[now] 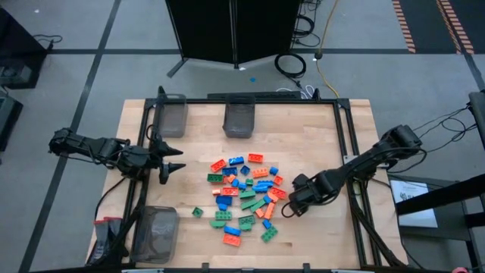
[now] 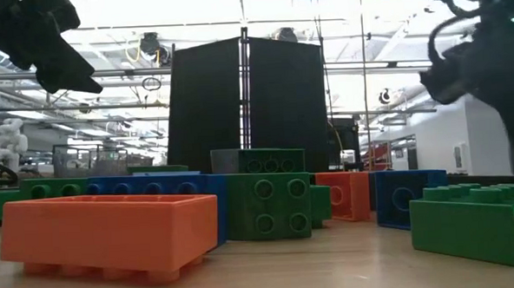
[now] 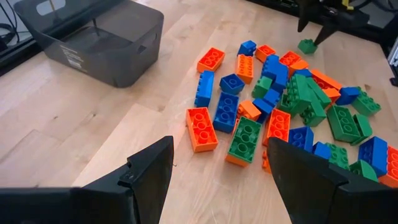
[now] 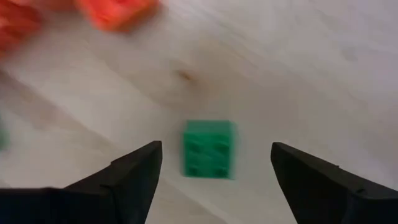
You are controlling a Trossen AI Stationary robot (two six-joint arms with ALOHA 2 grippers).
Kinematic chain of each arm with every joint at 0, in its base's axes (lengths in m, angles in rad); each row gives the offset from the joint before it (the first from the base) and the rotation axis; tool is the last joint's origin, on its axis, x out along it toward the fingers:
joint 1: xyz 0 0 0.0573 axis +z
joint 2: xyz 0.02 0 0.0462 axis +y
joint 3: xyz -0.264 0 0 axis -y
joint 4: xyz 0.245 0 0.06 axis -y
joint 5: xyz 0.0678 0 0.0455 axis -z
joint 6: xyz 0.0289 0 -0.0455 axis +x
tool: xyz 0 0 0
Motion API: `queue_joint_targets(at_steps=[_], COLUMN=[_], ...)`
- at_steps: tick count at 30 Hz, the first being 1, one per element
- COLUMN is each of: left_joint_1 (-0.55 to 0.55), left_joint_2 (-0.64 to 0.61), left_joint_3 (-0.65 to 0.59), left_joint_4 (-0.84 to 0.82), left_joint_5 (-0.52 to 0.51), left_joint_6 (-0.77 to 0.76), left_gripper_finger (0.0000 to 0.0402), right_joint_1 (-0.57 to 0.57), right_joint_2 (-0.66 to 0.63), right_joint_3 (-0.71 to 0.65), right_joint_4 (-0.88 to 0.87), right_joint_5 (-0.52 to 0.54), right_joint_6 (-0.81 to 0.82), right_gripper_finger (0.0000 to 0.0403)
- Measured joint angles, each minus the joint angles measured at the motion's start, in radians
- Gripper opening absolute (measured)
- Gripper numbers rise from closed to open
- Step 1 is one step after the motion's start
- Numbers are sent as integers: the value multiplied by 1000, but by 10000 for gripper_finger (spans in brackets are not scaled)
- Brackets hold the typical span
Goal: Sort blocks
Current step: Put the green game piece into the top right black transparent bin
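Blocks (image 1: 246, 199): orange, green and blue, heaped at the centre of the desk (image 1: 204, 133). Right gripper (image 1: 289, 210): at the heap's 4 o'clock edge, fingers released and spread, one small green block (image 4: 209, 149) lying free on the wood between them. Left gripper (image 1: 171, 167): at the heap's 9 o'clock, well apart, fingers spread and empty.

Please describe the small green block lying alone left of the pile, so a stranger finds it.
On the wooden table, seen from above, find the pile of blocks in the middle and the dark bin at the lower left. Between them lies one small green block. It alone lies apart from the pile on that side.
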Motion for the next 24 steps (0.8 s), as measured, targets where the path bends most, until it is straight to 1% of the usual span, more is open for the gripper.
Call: queue_joint_targets(at_steps=[4, 9, 17, 21, 24], left_joint_1=[0, 0, 0, 0, 0], left_joint_2=[0, 0, 0, 1, 1], left_joint_3=[0, 0, 0, 0, 0], left_joint_4=[0, 0, 0, 3, 3], left_joint_5=[0, 0, 0, 0, 0], left_joint_6=[0, 0, 0, 0, 0], left_gripper_finger=[257, 257, 258, 258, 258], right_joint_1=[6, 6, 8, 8, 12], right_joint_2=[0, 6, 22, 24, 24], right_joint_3=[-18, -26, -27, -51, -79], right_joint_4=[26, 136, 84, 120, 157], right_joint_5=[-3, -2, -6, -9, -32], right_joint_6=[14, 2, -4, -7, 5], right_gripper_finger=[299, 299, 299, 295, 279])
